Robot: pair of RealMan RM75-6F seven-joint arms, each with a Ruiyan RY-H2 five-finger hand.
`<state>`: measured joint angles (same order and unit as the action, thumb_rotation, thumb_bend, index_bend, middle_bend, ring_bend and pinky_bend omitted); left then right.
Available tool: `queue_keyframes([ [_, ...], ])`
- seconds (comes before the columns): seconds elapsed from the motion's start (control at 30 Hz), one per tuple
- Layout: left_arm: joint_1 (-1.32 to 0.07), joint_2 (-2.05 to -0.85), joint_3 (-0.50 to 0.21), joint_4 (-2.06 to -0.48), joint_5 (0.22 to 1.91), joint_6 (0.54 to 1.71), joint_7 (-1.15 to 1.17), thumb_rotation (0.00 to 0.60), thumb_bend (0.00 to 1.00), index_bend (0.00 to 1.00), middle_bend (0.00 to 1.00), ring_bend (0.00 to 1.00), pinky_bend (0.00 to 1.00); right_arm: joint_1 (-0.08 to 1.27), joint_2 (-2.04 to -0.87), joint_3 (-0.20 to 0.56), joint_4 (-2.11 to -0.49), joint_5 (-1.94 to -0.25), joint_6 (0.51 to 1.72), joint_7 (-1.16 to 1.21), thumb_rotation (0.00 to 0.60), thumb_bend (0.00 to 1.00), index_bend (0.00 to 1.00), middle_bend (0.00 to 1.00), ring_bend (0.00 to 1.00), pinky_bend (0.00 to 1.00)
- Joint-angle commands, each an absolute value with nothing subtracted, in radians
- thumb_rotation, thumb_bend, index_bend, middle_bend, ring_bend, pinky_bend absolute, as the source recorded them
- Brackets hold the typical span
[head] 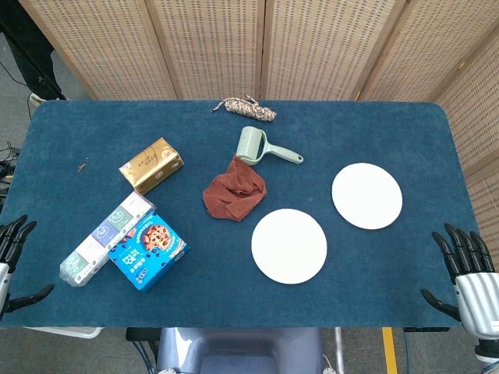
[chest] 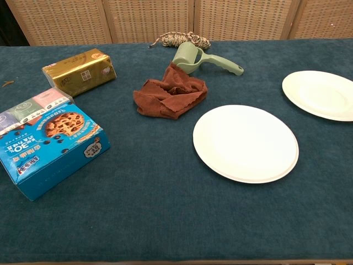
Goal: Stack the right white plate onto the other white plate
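Both hands hold nothing, fingers spread wide. The left hand hangs at the bench's near left edge, fingers pointing away from the robot; the right hand sits at the near right edge in the same pose. Neither touches anything. The right plate lies flat, round, with no long axis, just right of and beyond the other plate, apart from it. A brown cloth lies left of that other plate.
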<state>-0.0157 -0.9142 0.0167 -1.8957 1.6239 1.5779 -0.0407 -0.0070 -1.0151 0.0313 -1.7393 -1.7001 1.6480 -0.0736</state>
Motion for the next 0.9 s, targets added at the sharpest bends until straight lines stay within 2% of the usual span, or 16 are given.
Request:
queue_keyframes([
  [0.03,-0.016,-0.916,0.016,-1.894,1.622,1.576,-0.038,0.600,0.00,0.00,0.00,0.00,0.00,-0.007,-1.017,0.030,-1.740,-1.698,1.645,-0.075,0.600,0.00,0.00,0.00,0.00,0.00],
  [0.3,-0.017,-0.922,0.016,-1.896,1.627,1.574,-0.021,0.600,0.00,0.00,0.00,0.00,0.00,0.026,-1.064,0.050,-1.711,-1.662,1.591,-0.105,0.600,0.00,0.00,0.00,0.00,0.00],
  [0.4,-0.017,-0.923,0.014,-1.897,1.624,1.574,-0.023,0.600,0.00,0.00,0.00,0.00,0.00,0.075,-1.142,0.084,-1.635,-1.645,1.548,-0.122,0.600,0.00,0.02,0.00,0.00,0.00],
  [0.63,-0.033,-0.930,0.006,-1.898,1.601,1.545,-0.017,0.600,0.00,0.00,0.00,0.00,0.00,0.218,-1.286,0.136,-1.428,-1.570,1.353,-0.126,0.600,0.00,0.10,0.00,0.00,0.00],
  [0.9,-0.046,-0.934,-0.005,-1.893,1.565,1.517,-0.012,0.600,0.00,0.00,0.00,0.00,0.00,0.330,-1.405,0.146,-1.259,-1.549,1.219,-0.142,0.600,0.00,0.12,0.00,0.00,0.00],
])
